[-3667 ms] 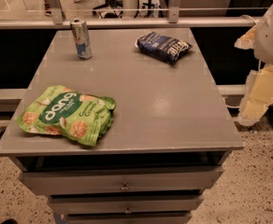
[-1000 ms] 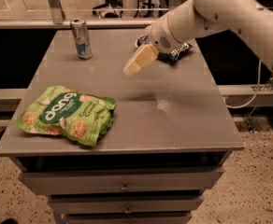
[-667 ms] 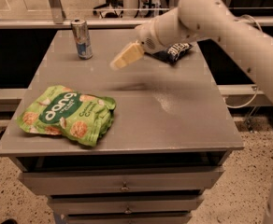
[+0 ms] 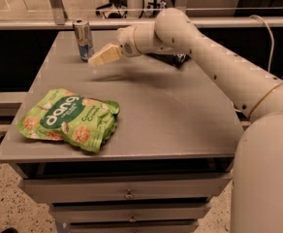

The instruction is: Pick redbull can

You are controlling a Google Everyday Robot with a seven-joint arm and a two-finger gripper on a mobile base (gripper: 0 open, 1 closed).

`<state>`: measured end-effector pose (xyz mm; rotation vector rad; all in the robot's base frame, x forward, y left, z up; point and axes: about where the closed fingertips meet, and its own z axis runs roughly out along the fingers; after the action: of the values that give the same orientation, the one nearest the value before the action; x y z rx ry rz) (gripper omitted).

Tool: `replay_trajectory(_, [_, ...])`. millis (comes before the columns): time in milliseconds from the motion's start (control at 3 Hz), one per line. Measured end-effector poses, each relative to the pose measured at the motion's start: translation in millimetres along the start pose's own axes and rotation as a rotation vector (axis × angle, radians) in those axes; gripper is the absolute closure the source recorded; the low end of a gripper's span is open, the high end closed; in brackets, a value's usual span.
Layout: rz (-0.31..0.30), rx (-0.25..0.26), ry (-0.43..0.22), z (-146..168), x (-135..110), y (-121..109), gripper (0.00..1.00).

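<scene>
Redbull can [image 4: 84, 40]: slim silver-and-blue drink can, silver top, standing upright near the far left corner of the counter [image 4: 175, 115].

Gripper [image 4: 95, 60]: pale, tapered, tilted down to the left, its tip just beside the can's lower right side; contact between the two cannot be told. It holds nothing. Whether it is set wide or narrow cannot be told.

Arm [image 4: 214, 57]: cream, thick, reaching in from the right edge across the far half of the counter.

Dark snack bag [image 4: 174, 58]: by the far edge, mostly hidden behind the arm.

Green snack bag [image 4: 69, 119]: lying flat near the front left corner, well apart from the can.

Drawers [image 4: 127, 188]: stacked below the front edge, small metal pulls.
</scene>
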<state>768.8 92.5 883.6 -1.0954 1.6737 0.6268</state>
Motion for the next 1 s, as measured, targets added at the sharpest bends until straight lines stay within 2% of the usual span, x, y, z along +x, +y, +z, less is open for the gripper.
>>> replay_trajectory(667, [0.066,-0.032,-0.123,61,-3,4,0.02])
replay_trajectory(1000, [0.079,-0.022,-0.151,73,-4,5,0.24])
